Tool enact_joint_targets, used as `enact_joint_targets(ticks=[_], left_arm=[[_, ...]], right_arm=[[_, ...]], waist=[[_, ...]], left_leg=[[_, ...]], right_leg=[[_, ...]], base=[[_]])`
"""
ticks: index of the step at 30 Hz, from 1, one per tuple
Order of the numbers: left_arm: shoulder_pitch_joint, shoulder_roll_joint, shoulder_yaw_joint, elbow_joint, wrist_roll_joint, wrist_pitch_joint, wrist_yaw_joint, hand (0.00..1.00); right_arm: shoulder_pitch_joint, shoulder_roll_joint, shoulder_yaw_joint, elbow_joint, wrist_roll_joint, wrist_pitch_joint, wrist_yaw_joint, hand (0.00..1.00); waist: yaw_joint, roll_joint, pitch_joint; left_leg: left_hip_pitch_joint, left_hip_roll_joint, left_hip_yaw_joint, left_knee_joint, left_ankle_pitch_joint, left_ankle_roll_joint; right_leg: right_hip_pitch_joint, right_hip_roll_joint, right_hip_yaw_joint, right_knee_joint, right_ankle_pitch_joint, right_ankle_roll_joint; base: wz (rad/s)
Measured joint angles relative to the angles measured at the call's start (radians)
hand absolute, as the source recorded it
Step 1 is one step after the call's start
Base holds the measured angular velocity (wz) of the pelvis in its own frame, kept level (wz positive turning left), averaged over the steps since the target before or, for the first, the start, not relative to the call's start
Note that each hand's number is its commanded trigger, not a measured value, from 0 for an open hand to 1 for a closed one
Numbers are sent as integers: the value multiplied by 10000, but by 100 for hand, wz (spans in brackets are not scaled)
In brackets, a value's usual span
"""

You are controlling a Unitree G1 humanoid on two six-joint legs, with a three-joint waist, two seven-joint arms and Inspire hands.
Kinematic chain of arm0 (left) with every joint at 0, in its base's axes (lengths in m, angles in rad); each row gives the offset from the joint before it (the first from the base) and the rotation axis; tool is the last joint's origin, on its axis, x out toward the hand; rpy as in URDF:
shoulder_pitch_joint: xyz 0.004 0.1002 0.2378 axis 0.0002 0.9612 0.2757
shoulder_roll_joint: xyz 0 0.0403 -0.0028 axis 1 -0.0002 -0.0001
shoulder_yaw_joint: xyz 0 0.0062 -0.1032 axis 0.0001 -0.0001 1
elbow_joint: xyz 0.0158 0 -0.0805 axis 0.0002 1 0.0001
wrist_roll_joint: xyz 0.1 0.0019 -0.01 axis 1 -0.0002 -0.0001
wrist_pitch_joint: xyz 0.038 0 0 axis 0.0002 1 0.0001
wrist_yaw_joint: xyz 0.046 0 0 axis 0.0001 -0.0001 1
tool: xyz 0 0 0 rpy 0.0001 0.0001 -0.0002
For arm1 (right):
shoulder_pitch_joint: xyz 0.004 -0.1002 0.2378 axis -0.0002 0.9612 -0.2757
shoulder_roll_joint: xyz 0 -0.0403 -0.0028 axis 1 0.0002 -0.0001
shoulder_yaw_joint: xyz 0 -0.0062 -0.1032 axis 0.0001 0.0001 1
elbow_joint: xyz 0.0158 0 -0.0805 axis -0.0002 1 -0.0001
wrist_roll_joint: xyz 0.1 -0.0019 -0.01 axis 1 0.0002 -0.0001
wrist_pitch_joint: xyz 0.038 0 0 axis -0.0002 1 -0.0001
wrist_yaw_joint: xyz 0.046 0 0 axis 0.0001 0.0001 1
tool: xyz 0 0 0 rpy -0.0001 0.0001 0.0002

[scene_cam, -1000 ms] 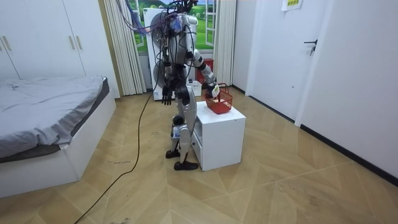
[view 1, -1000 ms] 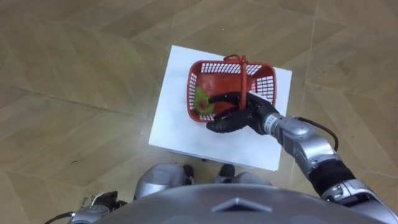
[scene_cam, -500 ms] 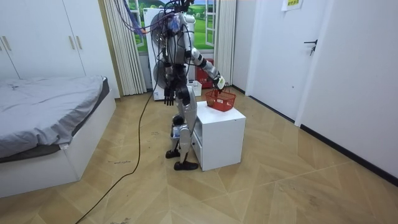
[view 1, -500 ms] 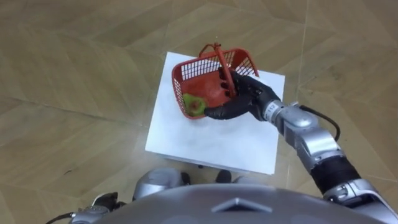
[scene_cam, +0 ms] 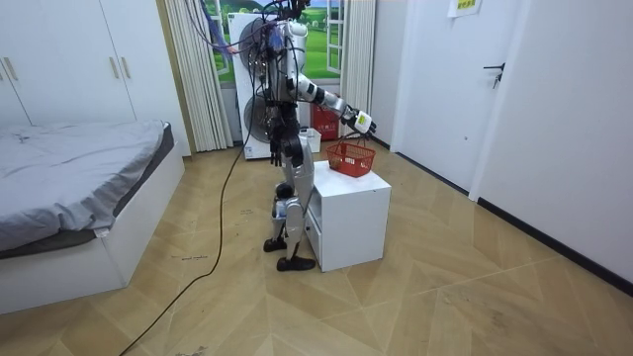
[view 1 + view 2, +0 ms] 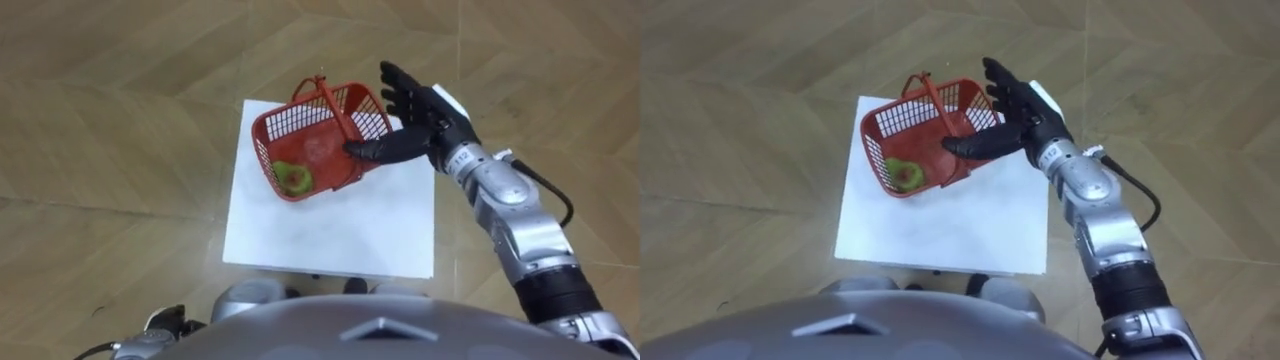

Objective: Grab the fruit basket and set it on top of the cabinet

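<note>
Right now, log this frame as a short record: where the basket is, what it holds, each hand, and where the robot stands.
basket: red fruit basket, tilted, over the white cabinet; cannot tell if it is fully clear of the top
contents: one green fruit, in the basket's low corner
right hand: right hand with fingers straight and spread, thumb over the handle
left hand: left hand low, at the left eye view's lower left edge
robot: stands upright against the cabinet, right arm stretched out over it
room: bed behind the robot
</note>
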Motion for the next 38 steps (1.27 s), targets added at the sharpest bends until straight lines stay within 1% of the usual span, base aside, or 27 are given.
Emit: enact_joint_targets(ticks=[2,5,8,10,11,12,13,14,16,17,19,20,23,25,26,27,29,31,33,35,38], left_arm=[[9,-2,31,-32,13,-28,89,0],[35,-13,148,-38,11,-65,165,0],[80,-105,652,-38,4,-221,378,0],[115,-112,798,-43,7,-299,560,0],[112,-114,854,-43,7,-314,588,0],[113,-111,901,-49,12,-333,649,0],[171,-112,979,-105,40,-359,701,0],[246,-112,1029,-189,58,-365,719,0],[460,-112,1081,-420,51,-379,854,0],[474,-129,1115,-425,51,-384,910,0],[561,-199,1264,-354,255,-390,1034,0],[580,-197,1264,-329,301,-381,1052,0],[724,-205,1275,-302,700,-293,1115,0],[737,-205,1272,-310,885,-209,1096,0],[750,-229,1263,-310,1132,-117,1072,0],[743,-244,1259,-311,1269,-65,1052,0],[710,-276,1243,-307,1631,93,931,0],[716,-329,1235,-299,1779,231,812,0],[714,-354,1234,-320,1780,363,651,0],[714,-380,1231,-331,1778,401,446,0],[683,-418,1208,-341,1777,492,259,0]], right_arm=[[170,3,-253,-248,-242,0,-139,0],[306,6,-555,-315,-420,-1,-405,0],[585,41,-1261,-316,-553,-74,-1000,0],[720,51,-1507,-311,-642,-80,-1345,0],[754,57,-1557,-305,-645,-88,-1469,0],[874,60,-1625,-222,-719,-194,-1659,0],[1001,60,-1649,158,-895,-476,-1834,0],[1074,60,-1658,401,-982,-531,-1917,0],[1294,68,-1713,1747,-1211,-602,-2166,0],[1342,99,-1782,2168,-1320,-619,-2178,0],[1513,140,-1987,4008,-1627,-642,-2290,0],[1510,140,-2041,4525,-1635,-638,-2318,0],[1531,140,-2349,7199,-1553,-648,-2463,0],[1515,127,-2360,8220,-1422,-636,-2457,0],[1510,135,-2360,8710,-1437,-629,-2436,0],[1506,144,-2359,8923,-1443,-619,-2416,0],[1415,187,-2357,9616,-1498,-530,-2269,0],[1278,268,-2352,10340,-1803,-242,-2124,0],[1227,327,-2335,10655,-2168,18,-1981,0],[1175,365,-2285,10881,-2562,313,-1761,0],[1124,366,-2256,11038,-2710,560,-1685,0]], waist=[[-207,0,-2],[-277,0,-4],[-317,42,-13],[-306,68,-30],[-334,76,-24],[-392,95,-21],[-466,121,-37],[-491,149,-56],[-523,163,-104],[-524,161,-115],[-517,167,-127],[-520,168,-127],[-532,179,-119],[-507,184,-113],[-524,186,-108],[-528,188,-108],[-528,190,-98],[-523,143,-37],[-526,145,-23],[-526,170,-11],[-539,209,3]], left_leg=[[39,8,19,-24,0,0],[70,22,26,-87,0,0],[185,35,37,-215,0,0],[222,41,44,-240,0,0],[237,41,45,-238,0,0],[289,41,45,-240,0,0],[357,44,34,-243,0,0],[388,46,31,-254,0,0],[566,45,13,-364,-3,-1],[618,45,7,-410,-3,-2],[753,45,1,-472,-3,-1],[773,45,4,-472,-3,-1],[910,41,-9,-544,-4,-2],[941,42,-17,-579,-4,-2],[941,42,-35,-576,-4,-2],[941,42,-50,-574,-4,-3],[953,41,-93,-572,-7,-8],[1012,41,-163,-595,-31,-33],[1019,39,-218,-590,-37,-37],[1015,40,-243,-586,-37,-38],[1022,40,-252,-574,-37,-39]], right_leg=[[5,-6,-7,7,0,1],[3,13,43,27,0,1],[48,78,72,31,0,1],[77,95,98,21,0,0],[98,95,98,12,1,0],[129,96,98,9,1,0],[201,94,57,-5,-1,-1],[244,93,40,-15,-1,-1],[462,110,44,-153,-1,-1],[487,115,45,-160,-1,-1],[604,109,-8,-160,-9,0],[626,104,-26,-161,-15,4],[741,110,-23,-169,-49,15],[755,108,-51,-167,-63,21],[763,94,-137,-166,-64,20],[768,96,-126,-164,-65,19],[794,99,-118,-152,-66,16],[879,112,-128,-145,-73,7],[892,114,-146,-127,-79,-2],[890,120,-153,-127,-91,-9],[891,121,-149,-115,-112,-9]], base=[[0],[-1],[0],[-2],[0],[3],[4],[7],[0],[0],[0],[0],[0],[0],[0],[6],[7],[7],[6],[2],[0]])
